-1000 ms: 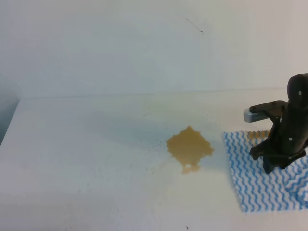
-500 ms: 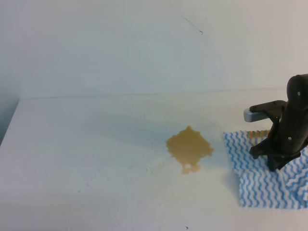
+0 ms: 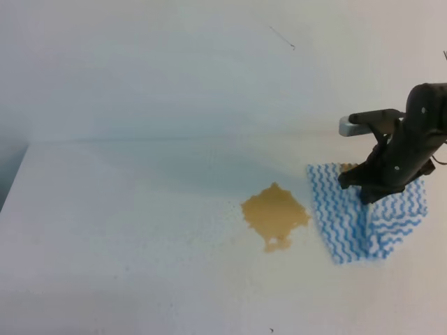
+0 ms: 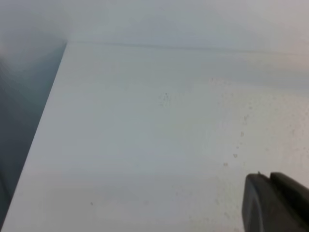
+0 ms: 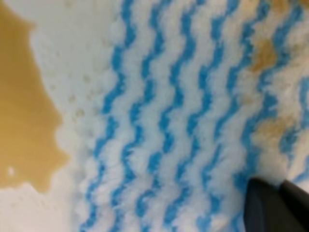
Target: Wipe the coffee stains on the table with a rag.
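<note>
My right pincer [image 3: 369,197] is pressed together on the rag [image 3: 349,216]. It pinches the cloth near its middle and pulls it up into a little fold there. From up high, my right arm comes in from about two o'clock and leans down over the rag.

The rag has blue and white wavy stripes. It lies on the white counter [image 3: 140,230], at about three o'clock from the coffee stains [image 3: 274,215]. The rag's left edge is just beside the brown puddle. From up high I see a thin strip of bare counter between them. In my right wrist view the puddle [image 5: 21,111] fills the nine o'clock side and the rag [image 5: 169,121] fills the rest. There the two look very close, and I cannot tell if they touch. The rag has a few brown marks [image 5: 263,53] near its one o'clock corner.

The coffee stains sit near the middle of the counter. They look like a tan diamond with a small drip at the six o'clock end.

My left pincer [image 4: 275,203] shows only as a dark tip at the five o'clock corner of its own view, above bare counter [image 4: 145,145]. I cannot tell if it is spread or pressed together.
</note>
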Available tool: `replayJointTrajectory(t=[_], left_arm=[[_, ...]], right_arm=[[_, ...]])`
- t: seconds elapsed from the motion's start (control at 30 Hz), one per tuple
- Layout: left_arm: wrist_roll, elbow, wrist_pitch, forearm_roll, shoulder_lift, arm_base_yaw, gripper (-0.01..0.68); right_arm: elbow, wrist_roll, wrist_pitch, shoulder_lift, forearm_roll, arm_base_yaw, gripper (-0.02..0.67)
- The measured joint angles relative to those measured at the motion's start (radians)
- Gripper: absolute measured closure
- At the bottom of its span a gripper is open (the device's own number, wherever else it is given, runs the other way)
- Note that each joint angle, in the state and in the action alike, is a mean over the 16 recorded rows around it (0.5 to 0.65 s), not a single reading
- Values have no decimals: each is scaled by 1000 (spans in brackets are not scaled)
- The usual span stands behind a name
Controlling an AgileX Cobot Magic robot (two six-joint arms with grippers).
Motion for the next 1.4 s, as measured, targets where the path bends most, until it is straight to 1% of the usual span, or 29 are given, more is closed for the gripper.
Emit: replayJointTrajectory(t=[0.27,0.6,0.77,1.07,1.4], left_arm=[[-1,6,0,0,0,0,677],[-1,11,0,0,2,0,677],[-1,8,0,0,2,0,677],[0,17,0,0,2,0,677],[1,20,0,0,2,0,677]], right_arm=[[-169,2,12,99,49,62,642],[-410,6,73,243,94,199,642],[-497,-5,128,289,117,265,642],[-554,-50,256,315,132,348,642],[-544,-105,409,309,123,377,642]])
